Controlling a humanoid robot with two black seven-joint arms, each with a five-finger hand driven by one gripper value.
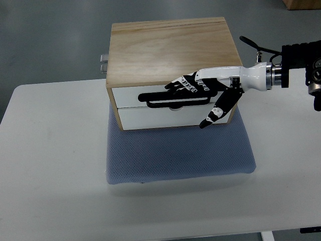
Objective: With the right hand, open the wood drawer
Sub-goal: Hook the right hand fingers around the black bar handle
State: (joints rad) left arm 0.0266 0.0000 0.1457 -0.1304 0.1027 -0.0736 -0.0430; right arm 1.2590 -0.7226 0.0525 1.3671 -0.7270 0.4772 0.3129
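A wood drawer box (168,47) stands on a blue-grey mat (178,155) on the white table. Its front holds two white drawers, an upper one (130,95) and a lower one (150,118), and both look closed. A black loop handle (165,100) lies across the upper drawer front. My right hand (190,103) reaches in from the right against the box front. Its fingers (183,84) are stretched out along the top of the upper drawer, just above the handle. The thumb (213,114) points down over the lower drawer. The hand holds nothing.
The white table (50,165) runs left and toward me from the mat. Metal parts (103,63) stick out at the box's back left. A cardboard box corner (301,4) shows at the top right, beyond the table.
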